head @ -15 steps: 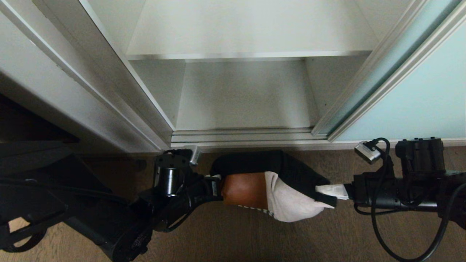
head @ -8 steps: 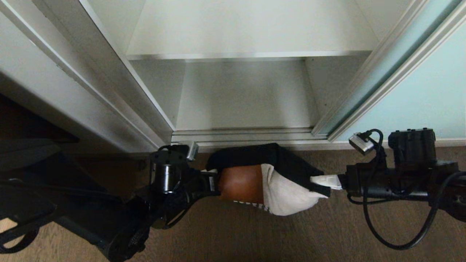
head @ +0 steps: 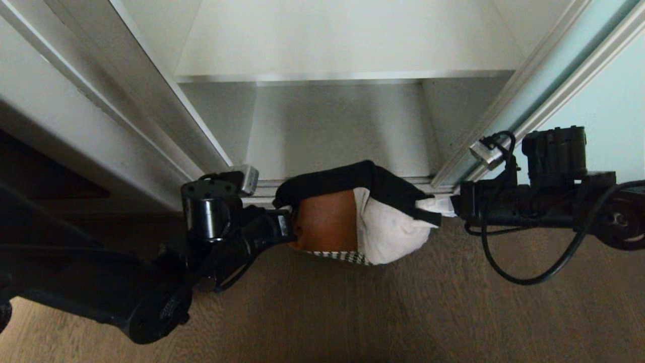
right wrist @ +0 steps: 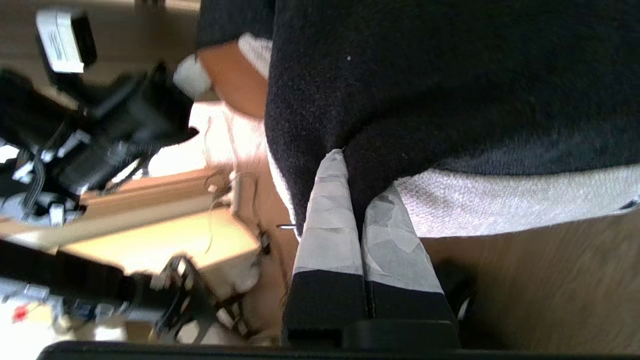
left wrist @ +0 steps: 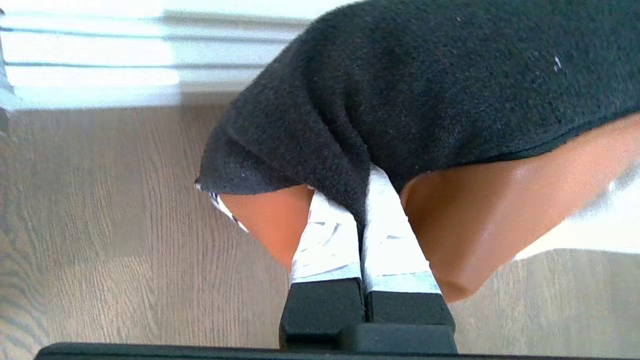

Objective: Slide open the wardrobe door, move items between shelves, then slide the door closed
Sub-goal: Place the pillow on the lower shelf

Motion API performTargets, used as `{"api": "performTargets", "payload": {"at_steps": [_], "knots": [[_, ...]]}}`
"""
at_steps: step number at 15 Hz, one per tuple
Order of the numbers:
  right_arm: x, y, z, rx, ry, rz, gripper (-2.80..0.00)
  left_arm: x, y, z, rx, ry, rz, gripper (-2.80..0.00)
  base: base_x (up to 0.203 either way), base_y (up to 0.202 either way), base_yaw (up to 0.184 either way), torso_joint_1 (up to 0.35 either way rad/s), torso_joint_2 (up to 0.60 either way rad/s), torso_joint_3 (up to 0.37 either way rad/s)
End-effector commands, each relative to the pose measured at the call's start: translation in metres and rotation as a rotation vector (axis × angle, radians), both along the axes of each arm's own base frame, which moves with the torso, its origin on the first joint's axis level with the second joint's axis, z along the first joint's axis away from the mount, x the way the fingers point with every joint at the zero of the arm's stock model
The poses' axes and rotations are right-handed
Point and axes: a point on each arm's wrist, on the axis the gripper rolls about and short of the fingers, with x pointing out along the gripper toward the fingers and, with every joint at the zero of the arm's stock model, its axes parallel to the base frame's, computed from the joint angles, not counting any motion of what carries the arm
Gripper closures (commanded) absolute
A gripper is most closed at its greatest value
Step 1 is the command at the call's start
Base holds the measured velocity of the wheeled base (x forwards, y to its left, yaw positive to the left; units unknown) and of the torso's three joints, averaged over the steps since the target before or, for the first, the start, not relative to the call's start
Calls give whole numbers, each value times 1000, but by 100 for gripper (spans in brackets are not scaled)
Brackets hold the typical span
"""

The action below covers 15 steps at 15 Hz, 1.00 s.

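Head view shows the soft folded bundle of black, orange and white fabric point(head: 352, 217) hanging between both grippers, above the brown wood-grain floor point(head: 352, 312) just before the open white wardrobe's bottom shelf point(head: 337, 131). Left gripper point(head: 289, 229) pinches its left end, fingers point(left wrist: 385, 240) closed tight on black cloth; right gripper point(head: 443, 205) is likewise clamped on the right end. Frosted pale aqua sliding door point(head: 604, 106) stands slid aside at right.
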Motion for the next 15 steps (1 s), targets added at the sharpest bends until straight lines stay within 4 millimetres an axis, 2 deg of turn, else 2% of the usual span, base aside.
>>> {"api": "performTargets", "payload": {"at_steps": [1, 3, 8, 10, 13, 15], "knots": [[12, 3, 14, 13, -48, -3, 0, 8, 2, 18, -33, -57, 17, 0, 0, 0, 0, 0, 0, 0], [21, 5, 18, 18, -67, -6, 0, 17, 2, 30, -51, -97, 27, 0, 0, 0, 0, 0, 0, 0], [31, 6, 35, 36, -132, -7, 0, 28, 5, 39, -7, -144, 42, 0, 0, 0, 0, 0, 0, 0], [28, 4, 40, 40, -143, -9, 0, 26, 6, 38, -5, -137, 43, 0, 0, 0, 0, 0, 0, 0], [17, 2, 36, 35, -124, -9, 0, 19, 9, 30, 8, -110, 40, 0, 0, 0, 0, 0, 0, 0], [18, 2, 37, 37, -129, -9, 0, 18, 9, 36, 3, -122, 40, 0, 0, 0, 0, 0, 0, 0]]}}
